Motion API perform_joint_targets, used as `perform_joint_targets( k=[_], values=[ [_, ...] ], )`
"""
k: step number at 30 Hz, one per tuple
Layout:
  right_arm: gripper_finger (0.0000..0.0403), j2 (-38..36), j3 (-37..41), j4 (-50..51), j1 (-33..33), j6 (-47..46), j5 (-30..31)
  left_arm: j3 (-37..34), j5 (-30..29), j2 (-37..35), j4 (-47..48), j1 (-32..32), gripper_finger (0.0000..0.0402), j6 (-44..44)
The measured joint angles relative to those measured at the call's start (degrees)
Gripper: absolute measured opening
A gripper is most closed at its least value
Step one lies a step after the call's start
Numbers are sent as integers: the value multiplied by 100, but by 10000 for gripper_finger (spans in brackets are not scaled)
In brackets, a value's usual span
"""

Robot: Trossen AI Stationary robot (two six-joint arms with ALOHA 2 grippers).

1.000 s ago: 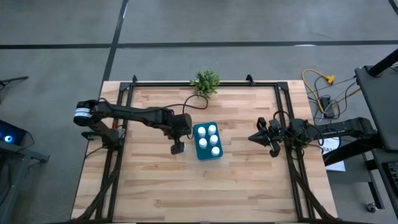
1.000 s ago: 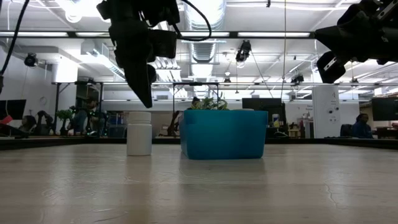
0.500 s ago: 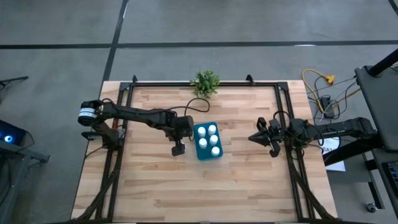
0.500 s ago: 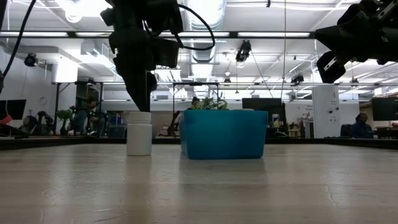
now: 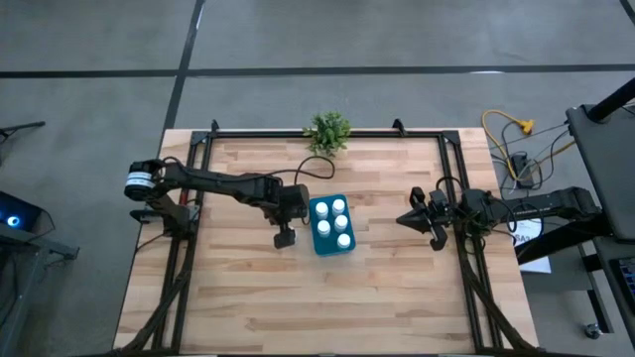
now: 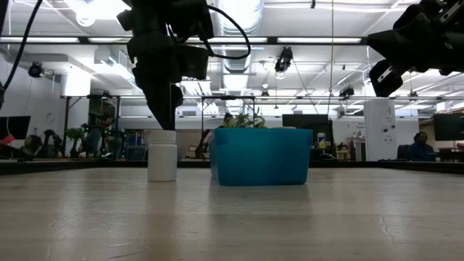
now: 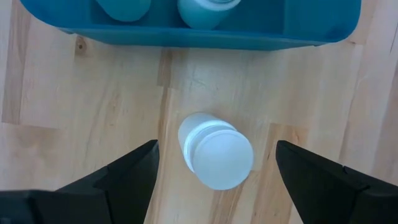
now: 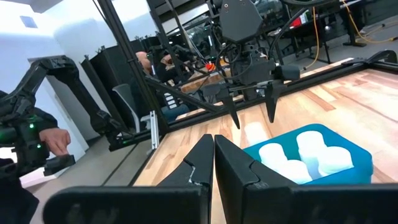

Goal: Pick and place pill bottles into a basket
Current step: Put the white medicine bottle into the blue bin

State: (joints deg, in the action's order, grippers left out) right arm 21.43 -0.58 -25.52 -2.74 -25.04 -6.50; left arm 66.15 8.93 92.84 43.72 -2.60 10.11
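Note:
One white pill bottle [image 7: 216,158] stands upright on the wooden table, just left of the teal-blue basket [image 5: 346,249]. It also shows in the low view [image 6: 162,155] beside the basket [image 6: 261,156]. Several more white bottles [image 5: 331,224] stand inside the basket. My left gripper [image 7: 216,177] hangs open right above the lone bottle, pointing steeply down, one finger on either side of the cap and clear of it. In the high view this gripper [image 5: 285,236] hides the bottle. My right gripper [image 8: 214,158] is shut and waits level at the table's right side [image 5: 419,219].
A small green potted plant [image 5: 328,131] stands at the table's far edge. Black frame rails [image 5: 189,248] run along the table's left, right and far sides. Bare wood lies in front of the basket. A person [image 8: 37,140] shows in the room beyond.
My left gripper has sunk a little toward the lone bottle's cap and then kept still, staying open. The bottle and the basket have not moved.

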Motion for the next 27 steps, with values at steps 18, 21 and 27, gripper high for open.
perform_joint_targets(
  k=[18, 21, 27],
  values=[
    [8, -2, 0, -4, -2, 71, 2, -384, -125, -2, -539, -1, 304, 151],
    [8, -2, 0, -4, -2, 36, 2, -421, -111, -2, -624, -1, 304, 155],
    [8, -3, 0, -4, -2, -7, 4, -451, -37, -2, -645, -1, 304, 162]
  ],
)
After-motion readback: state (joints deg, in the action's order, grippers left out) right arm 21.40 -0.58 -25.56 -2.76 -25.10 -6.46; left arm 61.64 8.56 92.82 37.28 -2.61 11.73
